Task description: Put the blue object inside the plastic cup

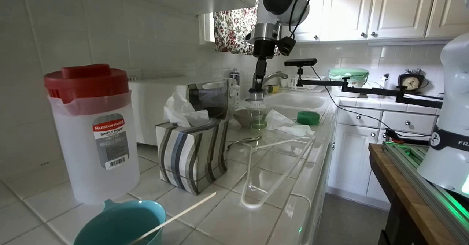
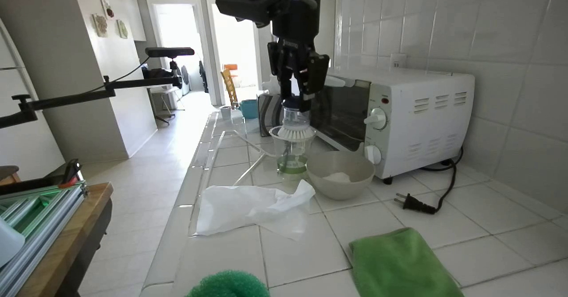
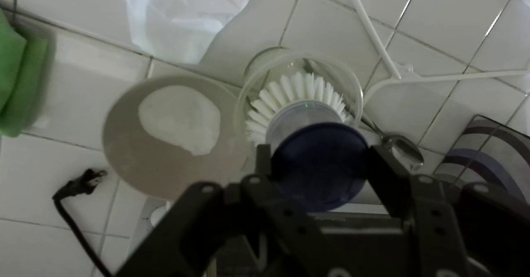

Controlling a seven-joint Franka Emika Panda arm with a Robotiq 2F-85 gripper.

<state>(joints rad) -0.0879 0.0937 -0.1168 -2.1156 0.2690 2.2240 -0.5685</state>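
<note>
The blue object is a scrub brush with a dark blue cap (image 3: pixel 321 177), a clear body (image 2: pixel 296 118) and white bristles (image 3: pixel 296 86). My gripper (image 3: pixel 319 159) has a finger against each side of the cap and holds the brush upright, bristles down. The gripper also shows in both exterior views (image 1: pixel 256 89) (image 2: pixel 294 100). The clear plastic cup (image 2: pixel 280 148), with a green band near its base, stands on the counter directly below. The bristles are at the cup's mouth, within the rim (image 3: pixel 357 90). The cup's far bottom is partly hidden by the brush.
A beige bowl (image 2: pixel 339 186) stands against the cup's side, before the white toaster oven (image 2: pixel 421 110). A spoon (image 3: pixel 403 150), white wire frame (image 1: pixel 280 170), crumpled paper (image 2: pixel 253 208) and striped tissue box (image 1: pixel 192 157) are nearby. A red-lidded container (image 1: pixel 91 138) stands farther off.
</note>
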